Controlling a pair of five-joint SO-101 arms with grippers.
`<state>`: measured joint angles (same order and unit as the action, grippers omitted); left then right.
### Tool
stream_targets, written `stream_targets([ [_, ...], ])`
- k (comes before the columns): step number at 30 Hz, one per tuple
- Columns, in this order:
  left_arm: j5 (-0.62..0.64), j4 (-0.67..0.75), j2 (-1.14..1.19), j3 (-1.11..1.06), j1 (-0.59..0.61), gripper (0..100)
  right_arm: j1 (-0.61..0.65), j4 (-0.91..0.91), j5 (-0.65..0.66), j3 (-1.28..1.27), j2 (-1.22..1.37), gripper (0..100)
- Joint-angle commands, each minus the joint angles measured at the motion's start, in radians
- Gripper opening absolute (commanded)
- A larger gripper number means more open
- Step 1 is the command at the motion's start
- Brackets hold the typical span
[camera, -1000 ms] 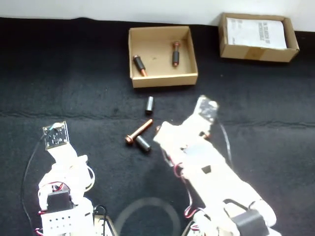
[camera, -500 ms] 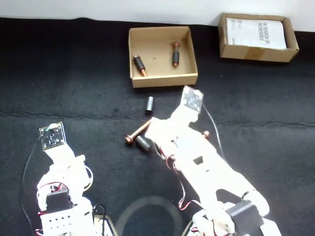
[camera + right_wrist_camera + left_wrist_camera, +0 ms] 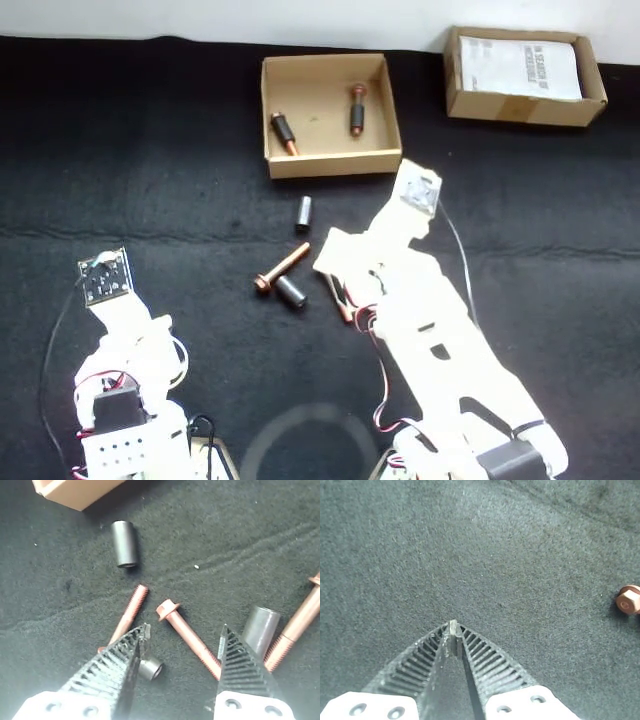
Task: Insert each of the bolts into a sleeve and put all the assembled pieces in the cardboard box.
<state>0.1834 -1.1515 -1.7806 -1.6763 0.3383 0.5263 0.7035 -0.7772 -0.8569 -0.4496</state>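
Right end effector (image 3: 185, 627) — fingers spread wide, nothing held, hanging low over the loose parts on the bench (image 3: 150, 150). Between the fingers lies a copper bolt (image 3: 187, 635). Its flanged head points away from the wrist and its shank runs obliquely back toward one finger (image 3: 235, 665), so the long axis is neither along the closing line nor square to it.

Just outside the other finger (image 3: 120, 660) lies a second bolt (image 3: 131, 611), and just inside that finger a short sleeve (image 3: 150, 669). I cannot tell whether the short sleeve touches that finger. Past the first finger sit another sleeve (image 3: 260, 627) and a third bolt (image 3: 297, 620), side by side. A lone sleeve (image 3: 124, 543) lies apart from these, nearer the box corner.

High view: the cardboard box (image 3: 335, 163) is at upper centre of the frame, with one assembled piece (image 3: 284, 133) and a second assembled piece (image 3: 357, 110) inside. The loose parts sit mid-frame, just below the box.

Left end effector (image 3: 452, 630) — closed on nothing, at lower left of the high view and well apart from the parts.

Judgement: the right arm is much the nearer, and the copper bolt is the likely pick. Closing on so oblique a shank may swivel the bolt, so a wrist turn looks advisable first. The short sleeve may get nudged.
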Motion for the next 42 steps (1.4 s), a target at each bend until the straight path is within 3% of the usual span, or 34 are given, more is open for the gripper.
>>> stream_targets([
  [1,-0.005,-0.002,-0.03,-0.018,0.01,1,-0.015,-0.051,0.014,-0.039,-0.044,20.5],
  [13,-0.005,0.0,-0.03,-0.018,0.01,1,-0.113,-0.116,0.015,-0.119,-0.044,20.5],
  [25,-0.005,0.0,-0.03,-0.018,0.01,1,-0.108,-0.136,0.015,-0.173,-0.033,20.5],
  [42,-0.005,0.0,-0.03,-0.018,0.01,1,-0.114,-0.314,0.012,-0.17,0.34,20.2],
])
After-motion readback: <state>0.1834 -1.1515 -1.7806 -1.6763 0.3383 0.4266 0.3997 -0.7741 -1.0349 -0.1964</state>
